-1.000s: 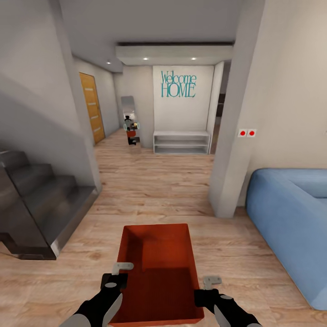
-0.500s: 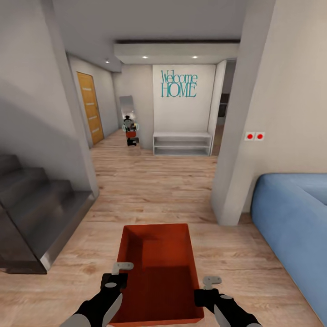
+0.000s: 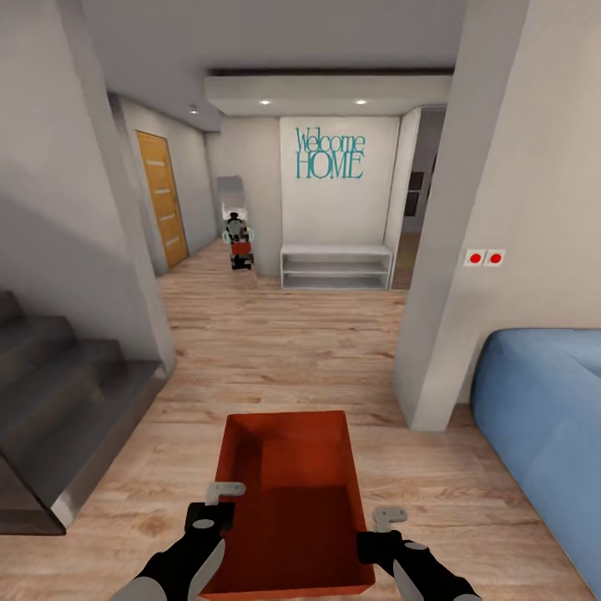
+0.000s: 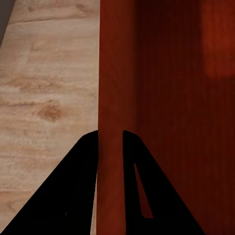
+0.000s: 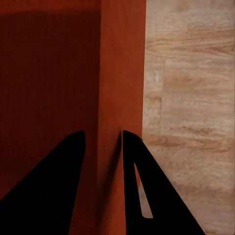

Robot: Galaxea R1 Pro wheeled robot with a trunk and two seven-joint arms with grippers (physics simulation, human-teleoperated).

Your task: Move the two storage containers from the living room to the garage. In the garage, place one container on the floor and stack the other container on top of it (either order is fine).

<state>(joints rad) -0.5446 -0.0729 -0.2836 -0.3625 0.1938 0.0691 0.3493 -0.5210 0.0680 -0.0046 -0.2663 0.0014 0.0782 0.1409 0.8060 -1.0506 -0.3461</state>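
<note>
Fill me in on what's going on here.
The robot is carrying one orange-red storage container in front of itself, above the wood-plank floor. The left gripper is clamped on the container's left wall and the right gripper on its right wall; both wrist views show fingers on either side of a wall. A blue sofa is to the right, stairs to the left, and a hallway with a Welcome HOME sign lies ahead.

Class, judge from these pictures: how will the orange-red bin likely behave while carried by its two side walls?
The storage container looks stiff: its walls stay straight where the left tool and right tool pinch them. Empty and thin-walled, it is probably light. Held near the middle, it should stay about level.
</note>
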